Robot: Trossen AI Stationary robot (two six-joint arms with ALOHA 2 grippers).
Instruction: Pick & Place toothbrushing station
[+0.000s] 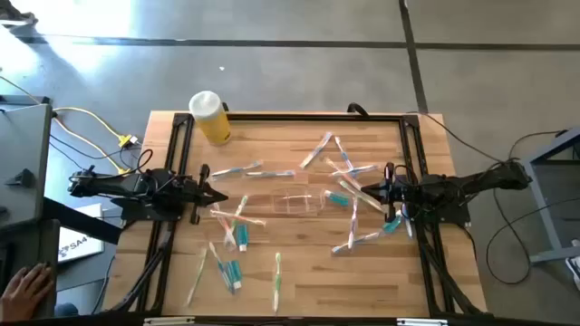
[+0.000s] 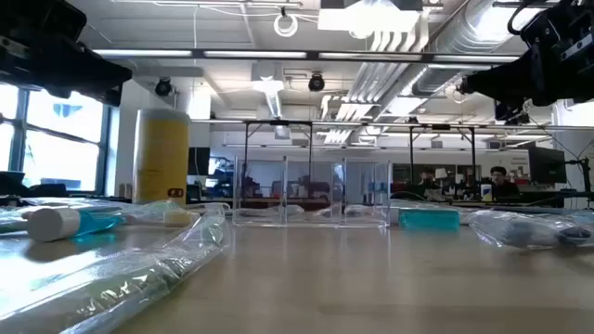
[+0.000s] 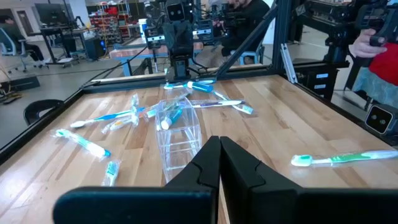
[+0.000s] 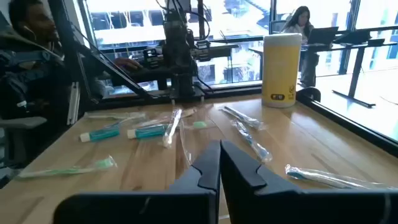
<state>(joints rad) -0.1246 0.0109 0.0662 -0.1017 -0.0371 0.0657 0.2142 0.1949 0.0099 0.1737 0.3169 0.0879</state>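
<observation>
The left claw [image 3: 219,163] hangs with its 2 fingers pressed together above the wooden table [image 3: 292,134]. Just beyond stands a clear container [image 3: 180,134]. Wrapped toothbrushes [image 3: 102,118] lie scattered around it; a green one [image 3: 345,158] lies apart.

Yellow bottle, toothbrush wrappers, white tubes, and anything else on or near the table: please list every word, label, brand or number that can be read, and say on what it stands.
"SA": partly visible dark letters on a white sheet beside the table, cut off by the left arm; the rest is hidden.
Yellow bottle: a small dark mark on its side, too small to read.
Toothbrushes and white tubes: no legible print.
Clear container: no text.
</observation>
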